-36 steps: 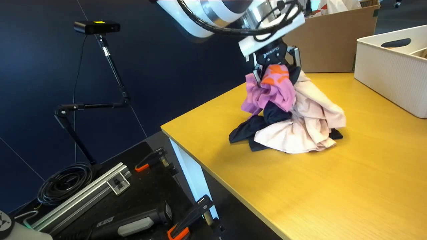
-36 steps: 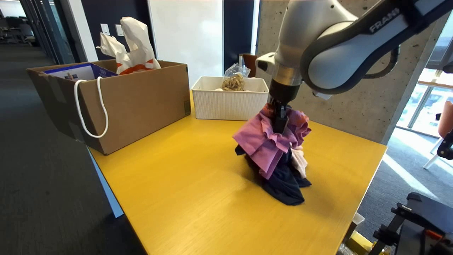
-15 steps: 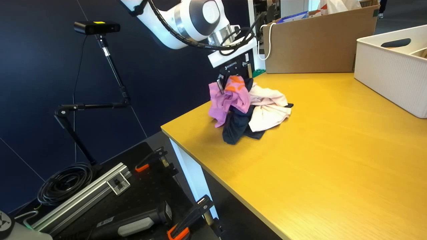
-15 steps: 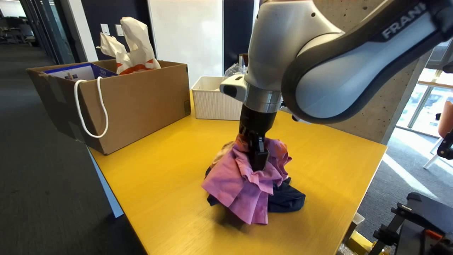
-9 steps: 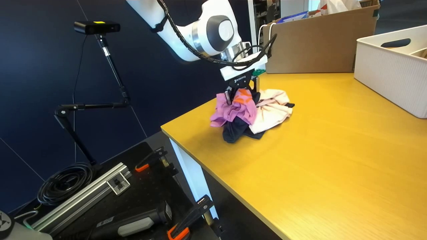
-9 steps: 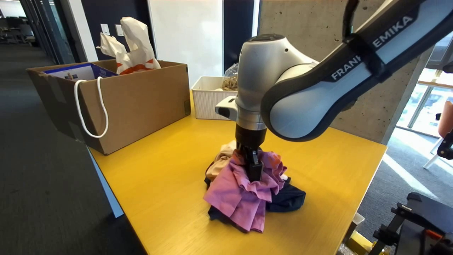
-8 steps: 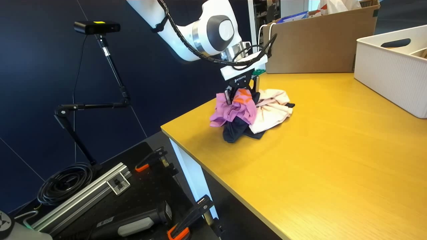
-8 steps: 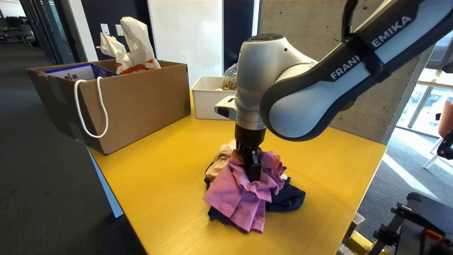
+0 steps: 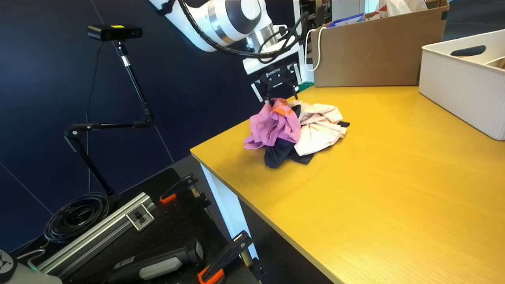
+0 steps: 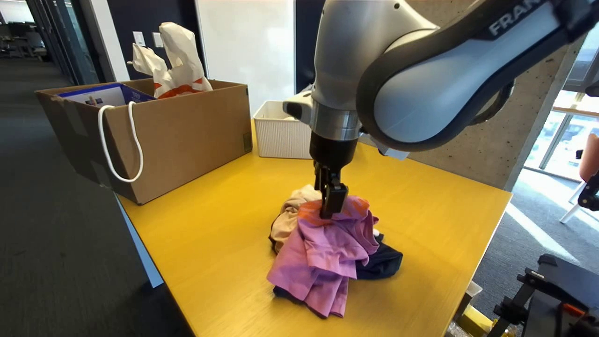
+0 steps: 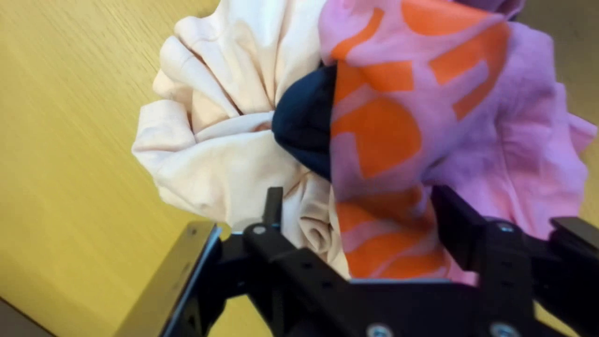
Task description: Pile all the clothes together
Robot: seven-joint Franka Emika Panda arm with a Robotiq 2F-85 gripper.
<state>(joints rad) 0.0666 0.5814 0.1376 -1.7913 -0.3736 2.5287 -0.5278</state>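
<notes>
The clothes lie in one heap on the yellow table: a pink garment with orange print (image 10: 323,252), a cream one (image 9: 320,132) and dark navy cloth (image 9: 279,153). Pink cloth drapes over the navy piece, with the cream one beside it in the wrist view. My gripper (image 11: 357,191) stands open just above the heap, its jaws spread wide. A raised orange-printed fold reaches up between the fingers near the right fingertip, apart from the left one. Pink cloth hides much of the navy in the wrist view.
A cardboard box (image 10: 187,140) with bags in it and a white ribbed bin (image 10: 283,138) stand at the table's far side. The heap lies close to a table edge (image 9: 236,189). A black cart with clamps (image 9: 213,272) is beside the table.
The gripper carried the clothes across the table and pressed them down, shut on the pink garment. Since then it has opened and risen a little. The pink cloth has loosened and spread.
</notes>
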